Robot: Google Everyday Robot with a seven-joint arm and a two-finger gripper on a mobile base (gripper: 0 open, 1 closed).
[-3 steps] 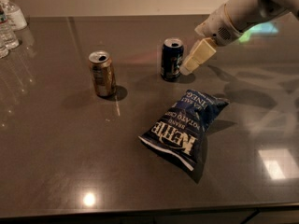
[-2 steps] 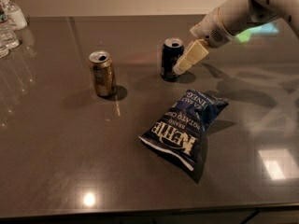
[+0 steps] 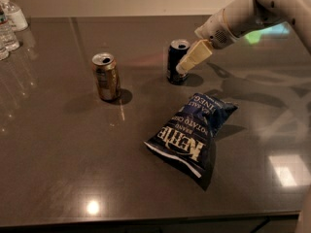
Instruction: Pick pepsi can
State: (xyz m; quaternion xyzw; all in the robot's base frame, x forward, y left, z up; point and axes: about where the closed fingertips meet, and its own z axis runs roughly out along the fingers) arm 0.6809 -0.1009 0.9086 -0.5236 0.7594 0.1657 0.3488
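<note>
Across the whole frame runs the dark, glossy table (image 3: 58, 178), and everything I am working with sits on its far half. From the upper right corner my white arm (image 3: 252, 11) reaches down and leftward toward the middle of the frame. Below it, right of centre, a blue chip bag (image 3: 194, 135) lies flat, well apart from the arm. Clear bottles (image 3: 13, 16) stand at the upper left edge, far from the job. A gold-brown can (image 3: 106, 76) stands upright left of centre, with open tabletop between it and my target. The pepsi can (image 3: 174, 57) stands upright just above centre, dark blue with a silver top. The gripper (image 3: 182, 68) sits against the can's right side and overlaps it from this angle, its cream tip low on the can's wall. The gripper is wide apart, but I cannot tell whether it touches the can or hangs just in front of it. I judge this to be the closing approach: the can rests on the table, not yet lifted. The next move calls for lining the gripper up around the can's body, squeezing without tipping it, then lifting straight up, away from the chip bag.
</note>
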